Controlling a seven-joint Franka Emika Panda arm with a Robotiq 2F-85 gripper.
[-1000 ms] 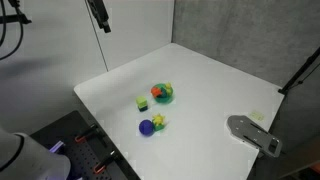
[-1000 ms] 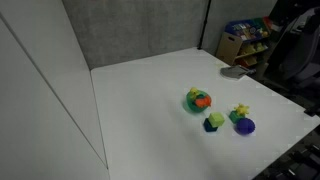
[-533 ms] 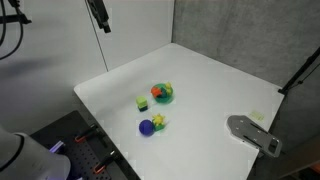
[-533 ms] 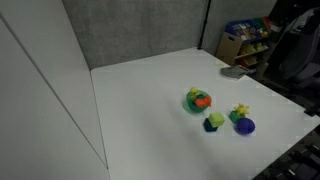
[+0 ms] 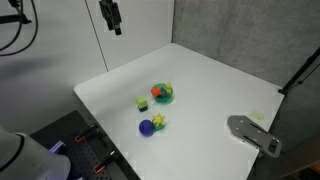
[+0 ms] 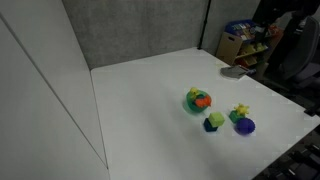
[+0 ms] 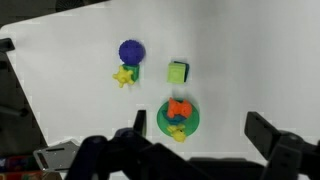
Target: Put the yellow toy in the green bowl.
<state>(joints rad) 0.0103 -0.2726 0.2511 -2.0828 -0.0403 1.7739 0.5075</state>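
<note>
The yellow toy [image 7: 125, 75] lies on a green cube right beside the blue ball [image 7: 131, 51]; it shows in both exterior views [image 5: 158, 121] [image 6: 239, 112]. The green bowl [image 7: 164, 122] [image 5: 165, 99] [image 6: 191, 102] stands a short way off and holds an orange toy [image 7: 179, 108] and a small yellow piece [image 7: 178, 132]. My gripper [image 7: 200, 128] is open and empty, high above the table [image 5: 112, 20], with the bowl between its fingers in the wrist view.
A yellow-green cube [image 7: 178, 72] [image 5: 143, 103] [image 6: 213, 122] sits between bowl and ball. A flat grey object [image 5: 252, 133] [image 6: 232, 72] lies at a table edge. A shelf of clutter [image 6: 245, 40] stands beyond the table. Panel walls border the table.
My gripper has shifted a little to the right in an exterior view. The toys and the bowl have not moved.
</note>
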